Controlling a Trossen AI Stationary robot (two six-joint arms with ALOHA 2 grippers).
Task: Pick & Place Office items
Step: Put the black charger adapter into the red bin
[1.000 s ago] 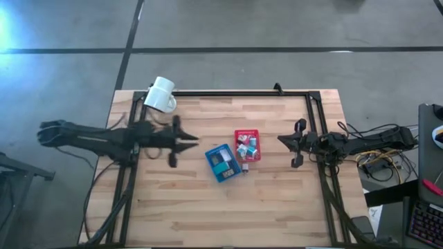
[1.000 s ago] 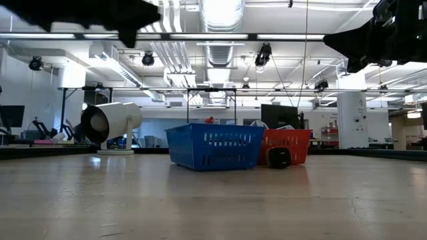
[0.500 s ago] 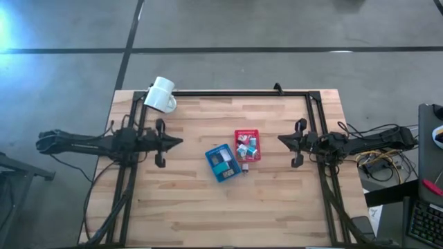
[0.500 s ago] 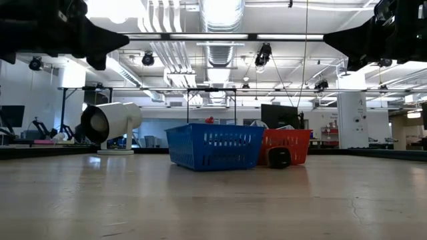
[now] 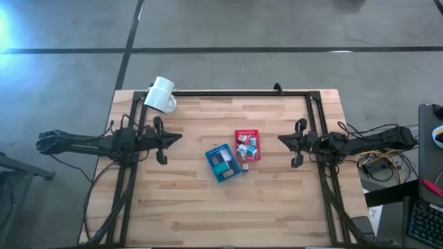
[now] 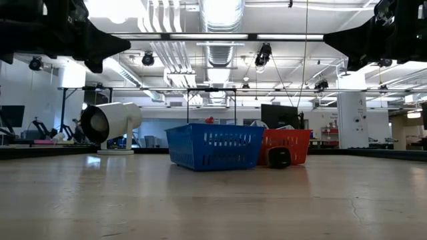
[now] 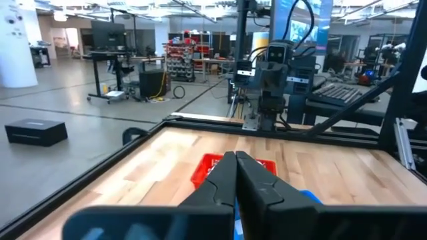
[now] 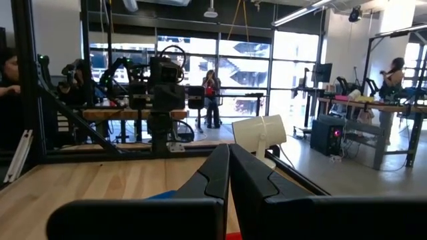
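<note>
Both arms parked, items sorted in trays.
Left gripper [image 5: 178,137] sat at 9 o'clock of the table [image 5: 277,200], right gripper [image 5: 282,139] at 3 o'clock; both pressed together, empty, raised clear of the wood, likely a rest pose. Office items [image 5: 246,146] lay in the red tray [image 5: 247,131] at centre, blue tray [image 5: 212,153] just beside; one small item [image 5: 244,168] loose near them. White cylinder on a stand at 11.

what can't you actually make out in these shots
- Office items in the red tray: too small in the high view to count or sort.
- Blue tray contents: its wall hides them in the low view.
- Dark object by the red tray: too small to identify.
</note>
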